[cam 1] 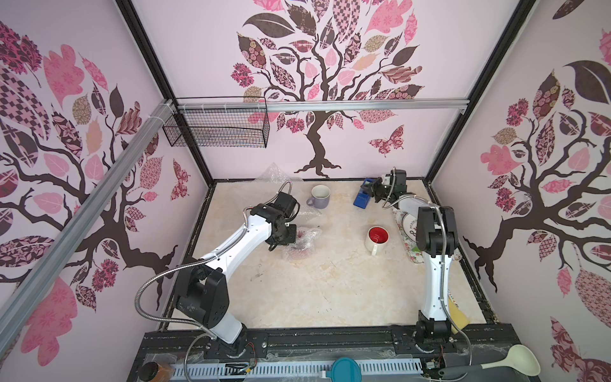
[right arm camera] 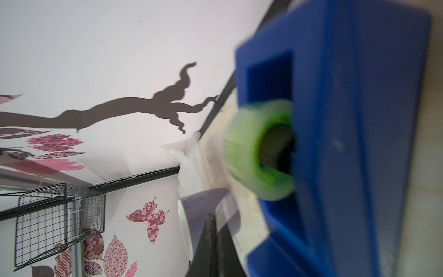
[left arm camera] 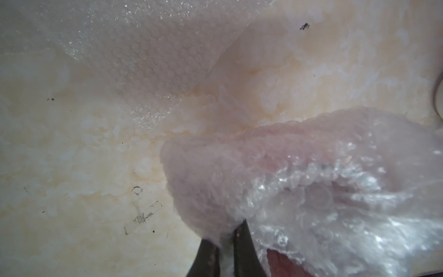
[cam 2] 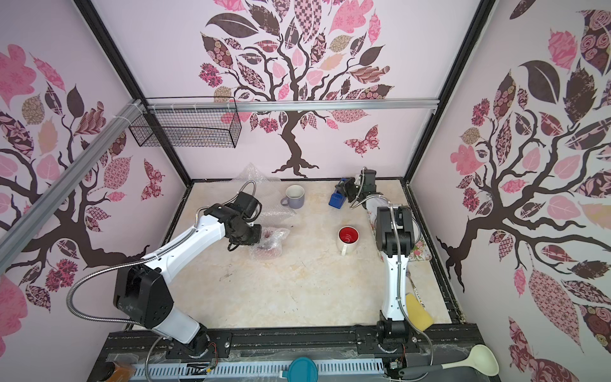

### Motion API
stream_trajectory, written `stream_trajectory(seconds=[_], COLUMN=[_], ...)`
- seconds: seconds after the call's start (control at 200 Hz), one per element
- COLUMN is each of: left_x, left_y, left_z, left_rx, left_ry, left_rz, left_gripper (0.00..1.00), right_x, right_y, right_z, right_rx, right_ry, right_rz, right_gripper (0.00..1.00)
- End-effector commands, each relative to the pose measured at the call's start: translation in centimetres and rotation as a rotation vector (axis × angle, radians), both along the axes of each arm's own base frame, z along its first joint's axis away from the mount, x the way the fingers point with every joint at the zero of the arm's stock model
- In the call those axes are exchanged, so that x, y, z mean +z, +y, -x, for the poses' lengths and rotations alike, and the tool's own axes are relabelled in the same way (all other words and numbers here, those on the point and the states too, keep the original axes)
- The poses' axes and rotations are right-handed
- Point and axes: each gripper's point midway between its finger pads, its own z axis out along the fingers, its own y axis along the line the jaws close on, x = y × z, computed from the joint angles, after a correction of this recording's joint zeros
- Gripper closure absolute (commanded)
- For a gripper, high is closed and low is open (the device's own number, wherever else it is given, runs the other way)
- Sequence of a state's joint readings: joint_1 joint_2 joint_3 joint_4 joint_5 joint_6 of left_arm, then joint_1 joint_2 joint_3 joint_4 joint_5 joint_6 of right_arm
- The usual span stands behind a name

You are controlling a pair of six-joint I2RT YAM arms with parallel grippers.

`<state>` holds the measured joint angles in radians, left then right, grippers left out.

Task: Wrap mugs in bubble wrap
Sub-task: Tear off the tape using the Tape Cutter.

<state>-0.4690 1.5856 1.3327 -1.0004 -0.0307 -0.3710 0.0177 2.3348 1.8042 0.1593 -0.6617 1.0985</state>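
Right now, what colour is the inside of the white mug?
Red. The white mug shows it best in a top view.

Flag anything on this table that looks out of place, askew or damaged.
Nothing is spilled or broken. Two oddities: a spare bubble wrap sheet is crumpled up against the back wall in the far corner, and what looks like old tape residue marks the tabletop. The wrapped bundle pinched by the left gripper looks loose.
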Motion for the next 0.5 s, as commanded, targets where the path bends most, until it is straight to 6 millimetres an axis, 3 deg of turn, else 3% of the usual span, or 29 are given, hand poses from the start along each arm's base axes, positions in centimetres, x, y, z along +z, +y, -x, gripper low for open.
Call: stream_trajectory(seconds=[0.0, 0.2, 0.49], left_x=[0.6, 0.2, -0.3], left_y=[-0.4, -0.4, -0.5], left_z=[-0.1, 0.5, 1.4], left_rx=[0.010, 0.010, 0.007], left_ry=[-0.042, -0.031, -0.015], left_rz=[0.058, 0.071, 0.090], left_gripper=[1.00, 1.00, 1.00], right_x=[2.8, 2.8, 7.7], right_y=[1.1, 1.4, 2.1], right_z=[-0.3, 0.5, -0.4], right_rx=[0.056, 0.072, 0.089], right_ry=[-0.025, -0.019, -0.105], right_rz=[-0.022, -0.027, -0.058], right_gripper=[1.00, 1.00, 1.00])
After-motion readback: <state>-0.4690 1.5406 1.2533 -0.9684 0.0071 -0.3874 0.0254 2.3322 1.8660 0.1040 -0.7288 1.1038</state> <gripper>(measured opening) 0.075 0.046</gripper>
